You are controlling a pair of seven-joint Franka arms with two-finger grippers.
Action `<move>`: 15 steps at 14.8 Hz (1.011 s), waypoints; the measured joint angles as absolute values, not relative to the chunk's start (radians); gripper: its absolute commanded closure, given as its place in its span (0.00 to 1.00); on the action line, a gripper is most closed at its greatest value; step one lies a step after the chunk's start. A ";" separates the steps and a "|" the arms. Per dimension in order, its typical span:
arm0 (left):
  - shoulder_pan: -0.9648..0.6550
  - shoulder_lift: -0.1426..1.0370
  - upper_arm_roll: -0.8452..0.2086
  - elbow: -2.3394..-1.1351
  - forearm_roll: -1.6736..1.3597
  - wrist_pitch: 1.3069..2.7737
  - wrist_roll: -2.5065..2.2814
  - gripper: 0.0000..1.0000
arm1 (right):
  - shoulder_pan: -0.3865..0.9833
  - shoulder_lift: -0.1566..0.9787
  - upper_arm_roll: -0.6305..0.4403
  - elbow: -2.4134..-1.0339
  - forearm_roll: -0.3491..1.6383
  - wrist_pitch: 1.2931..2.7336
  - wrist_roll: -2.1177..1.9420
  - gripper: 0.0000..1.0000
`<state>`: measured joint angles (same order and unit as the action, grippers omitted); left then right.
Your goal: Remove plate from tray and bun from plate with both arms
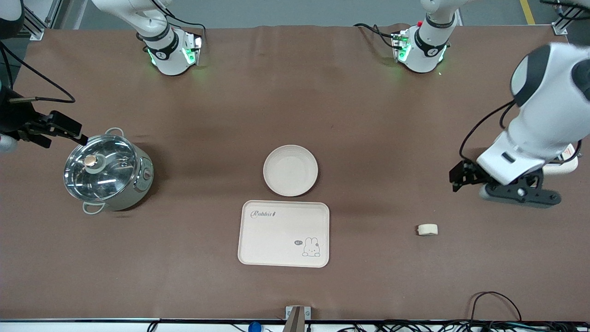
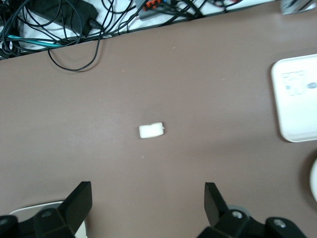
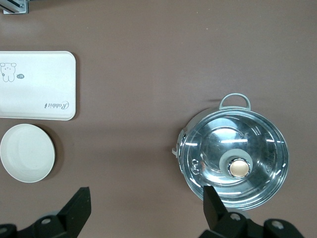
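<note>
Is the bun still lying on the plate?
No: in the front view the bun lies on the bare table toward the left arm's end, well apart from the empty plate.

Matt tray (image 1: 283, 233); shiny glass pot (image 1: 108, 169) lid.

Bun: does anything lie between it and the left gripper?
No. The bun lies alone on bare table toward the left arm's end, with the open left gripper above the table beside it. The tray and plate sit mid-table, out of that path.
</note>
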<state>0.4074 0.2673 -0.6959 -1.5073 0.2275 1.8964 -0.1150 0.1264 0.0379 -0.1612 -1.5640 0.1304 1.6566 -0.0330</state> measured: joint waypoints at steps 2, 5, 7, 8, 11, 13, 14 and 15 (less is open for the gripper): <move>0.408 0.205 -0.664 -1.505 0.179 1.830 -0.108 0.00 | 0.125 0.036 -0.161 -1.564 0.130 1.656 -0.033 0.00; 0.265 0.087 -0.440 -1.503 0.080 1.717 -0.092 0.00 | 0.124 0.036 -0.161 -1.564 0.130 1.656 -0.033 0.00; 0.109 0.023 -0.238 -1.509 0.041 1.678 -0.073 0.00 | 0.123 0.035 -0.161 -1.564 0.130 1.656 -0.033 0.00; 0.052 -0.007 -0.165 -1.525 0.038 1.666 -0.069 0.00 | 0.122 0.035 -0.161 -1.564 0.130 1.656 -0.033 0.00; -0.014 -0.105 -0.075 -1.643 0.036 1.687 -0.066 0.00 | 0.121 0.035 -0.161 -1.563 0.130 1.654 -0.034 0.00; -0.043 -0.158 -0.046 -1.728 0.036 1.722 -0.061 0.00 | 0.121 0.033 -0.161 -1.563 0.130 1.625 -0.034 0.00; -0.052 -0.168 -0.040 -1.746 0.036 1.727 -0.060 0.00 | 0.121 0.031 -0.161 -1.563 0.130 1.610 -0.034 0.00; -0.056 -0.169 -0.039 -1.747 0.036 1.727 -0.060 0.00 | 0.121 0.028 -0.161 -1.563 0.130 1.602 -0.034 0.00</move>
